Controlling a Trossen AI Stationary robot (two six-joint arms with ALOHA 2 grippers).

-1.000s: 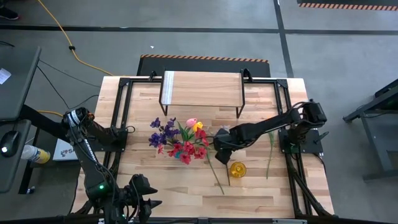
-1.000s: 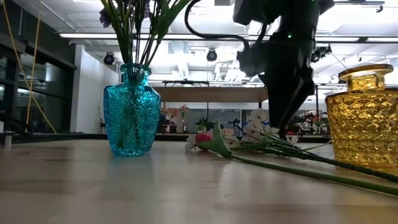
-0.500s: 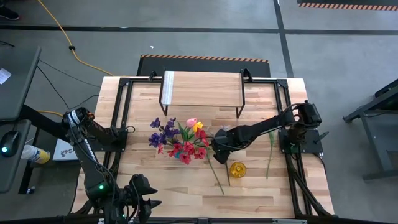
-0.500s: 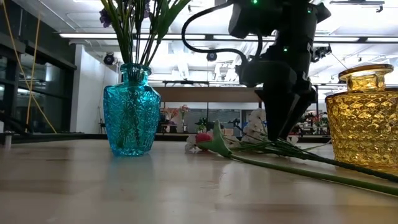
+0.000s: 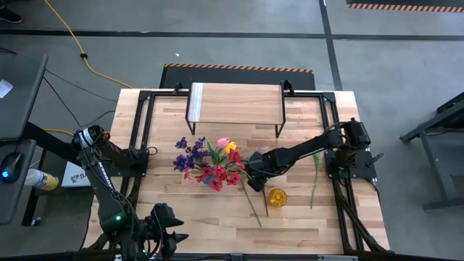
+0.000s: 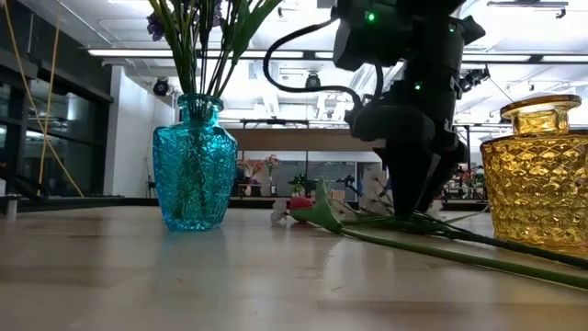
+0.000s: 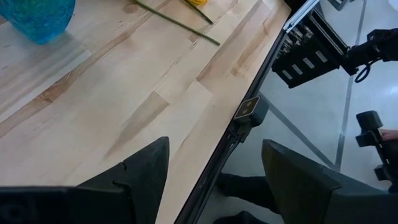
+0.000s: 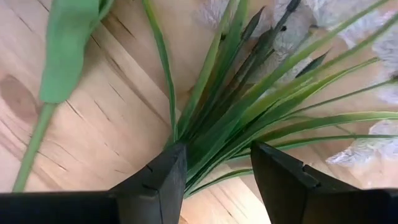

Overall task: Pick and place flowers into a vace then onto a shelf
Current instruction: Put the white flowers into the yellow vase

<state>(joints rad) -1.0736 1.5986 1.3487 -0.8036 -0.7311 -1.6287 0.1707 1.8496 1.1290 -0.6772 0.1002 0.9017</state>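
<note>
Pale planks make up the worktop (image 5: 181,210), framed by black rails, with grey floor all round it. Near its middle the right gripper (image 5: 251,176) is down at the surface, its two dark fingers (image 8: 158,180) apart on either side of a spray of narrow green leaves and stems (image 8: 236,118) belonging to a white-bloomed flower (image 6: 375,188) lying on the wood; the jaws straddle the stems and are not closed on them. Just beside it, toward the left edge, the blue glass vase (image 6: 194,163) stands upright holding the bunch of flowers (image 5: 206,163) in purple, red, pink and yellow. Another long green stem (image 5: 251,200) lies loose on the planks, running toward the front edge, with a red bloom (image 6: 299,203) at its far end in the low view. The amber glass vase (image 5: 276,196) stands upright just in front of the right gripper, and one more flower stem (image 5: 315,177) lies near the right edge. The shelf (image 5: 235,104), a low light-wood board on thin black legs with a white strip at its left end, sits at the back edge, well apart from the vases. The left gripper (image 5: 174,235) waits at the front left corner, jaws parted and holding nothing.
</note>
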